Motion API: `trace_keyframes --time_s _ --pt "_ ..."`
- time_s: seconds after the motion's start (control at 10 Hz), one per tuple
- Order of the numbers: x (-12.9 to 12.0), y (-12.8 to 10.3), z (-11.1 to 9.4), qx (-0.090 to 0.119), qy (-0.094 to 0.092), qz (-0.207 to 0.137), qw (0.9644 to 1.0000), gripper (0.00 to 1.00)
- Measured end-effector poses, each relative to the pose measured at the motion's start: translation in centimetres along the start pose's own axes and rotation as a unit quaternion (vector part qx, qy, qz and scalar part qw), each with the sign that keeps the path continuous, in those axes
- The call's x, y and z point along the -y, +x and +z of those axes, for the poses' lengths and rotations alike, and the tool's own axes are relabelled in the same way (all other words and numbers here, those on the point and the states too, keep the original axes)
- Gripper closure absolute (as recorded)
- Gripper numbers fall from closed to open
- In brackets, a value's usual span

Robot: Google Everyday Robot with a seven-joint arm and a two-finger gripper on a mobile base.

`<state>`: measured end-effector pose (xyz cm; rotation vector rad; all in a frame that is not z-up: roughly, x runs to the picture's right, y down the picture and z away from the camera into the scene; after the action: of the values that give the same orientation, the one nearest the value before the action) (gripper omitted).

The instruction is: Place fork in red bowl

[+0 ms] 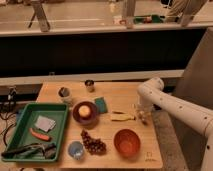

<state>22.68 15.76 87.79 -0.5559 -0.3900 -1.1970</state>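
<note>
My pincer [142, 117] hung low just beyond the round, glossy orange-red bowl [126, 143]; whether it was clamped, I couldn't tell. The bowl held no fork yet.

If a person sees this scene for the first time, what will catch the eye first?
The white robot arm at the right stands out first, its gripper low over the right side of the wooden table, beside the yellow banana. Next come the green tray at the left edge and the glossy red bowl near the front, just right of a bunch of dark grapes.
</note>
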Motion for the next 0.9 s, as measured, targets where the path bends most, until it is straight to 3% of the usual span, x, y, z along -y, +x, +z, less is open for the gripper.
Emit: trace_keyframes --time_s 0.4,0.6,0.9 --pt "0.09 0.16 0.47 -0.001 0.005 -0.041 0.9991 0.57" --pt "0.10 0.40 0.62 -0.001 0.010 -0.065 0.9978 0.44" --pt "-0.21 0.73 1.04 -0.001 0.010 -0.088 0.9961 0.42"
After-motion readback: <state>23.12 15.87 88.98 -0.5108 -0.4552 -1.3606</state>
